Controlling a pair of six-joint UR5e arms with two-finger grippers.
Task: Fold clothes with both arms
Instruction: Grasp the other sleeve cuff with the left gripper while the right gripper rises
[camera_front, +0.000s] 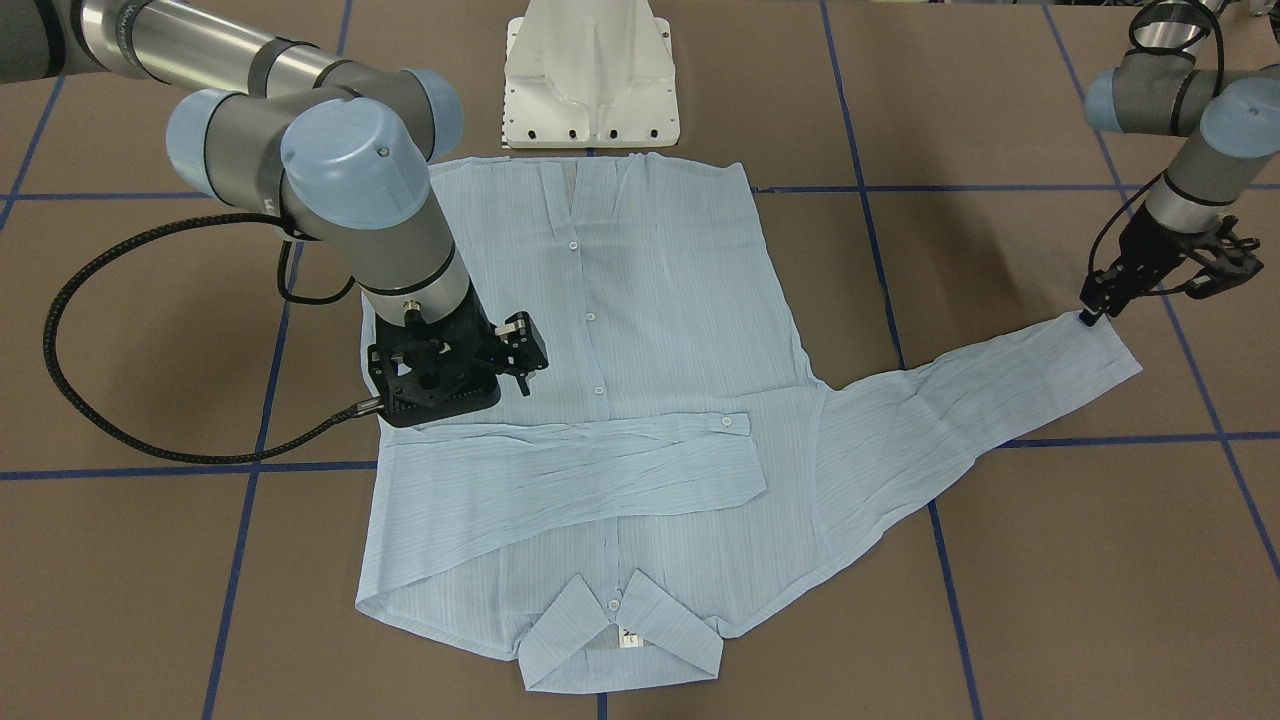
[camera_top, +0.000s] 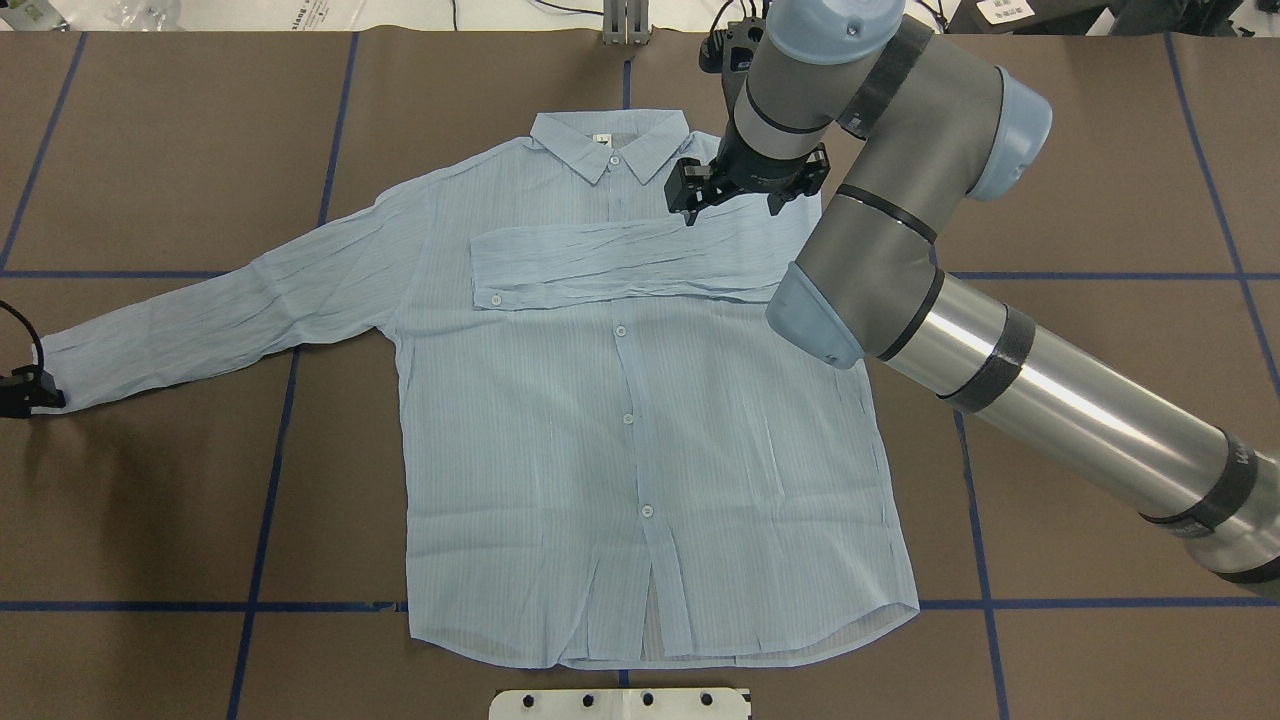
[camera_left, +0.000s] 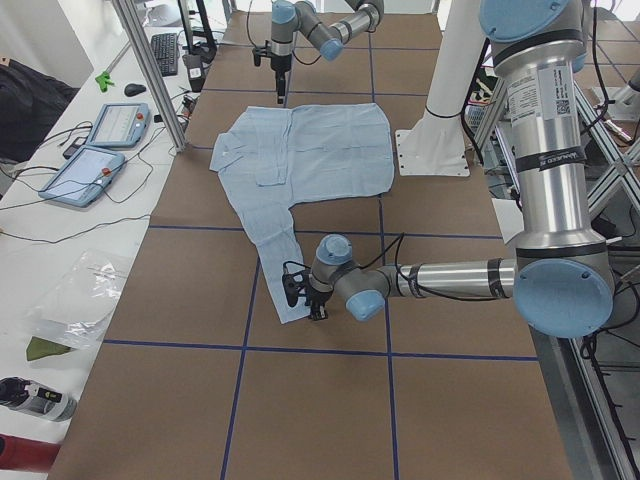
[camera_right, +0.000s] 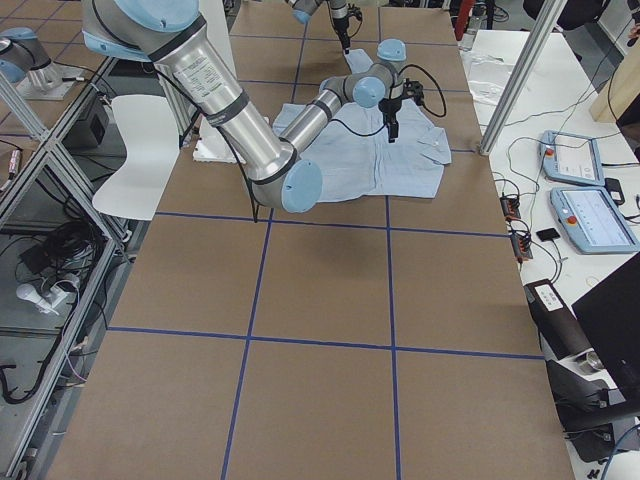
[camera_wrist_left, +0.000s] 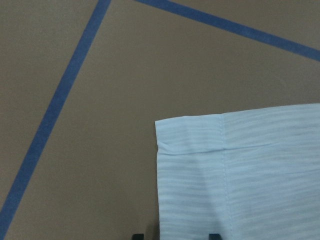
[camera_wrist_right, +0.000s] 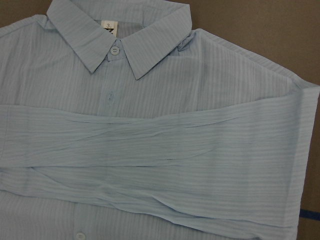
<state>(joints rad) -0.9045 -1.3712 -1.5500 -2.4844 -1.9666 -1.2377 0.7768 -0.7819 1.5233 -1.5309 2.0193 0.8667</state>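
The light-blue striped shirt (camera_top: 620, 420) lies flat and front up, collar (camera_top: 610, 145) far from the base. One sleeve (camera_top: 620, 260) is folded across the chest; it also shows in the right wrist view (camera_wrist_right: 150, 150). The other sleeve (camera_top: 250, 300) stretches out to my left. My left gripper (camera_front: 1088, 318) is low at that sleeve's cuff (camera_wrist_left: 240, 170). Its fingertips (camera_wrist_left: 137, 235) stand apart across the cuff's edge, and the cloth lies flat. My right gripper (camera_top: 735, 205) is open and empty above the folded sleeve, near the collar.
The white pedestal base (camera_front: 590, 90) stands at the shirt's hem side. Blue tape lines (camera_top: 270, 450) cross the brown table. Tablets and cables (camera_left: 100, 150) lie on a side bench beyond the collar side.
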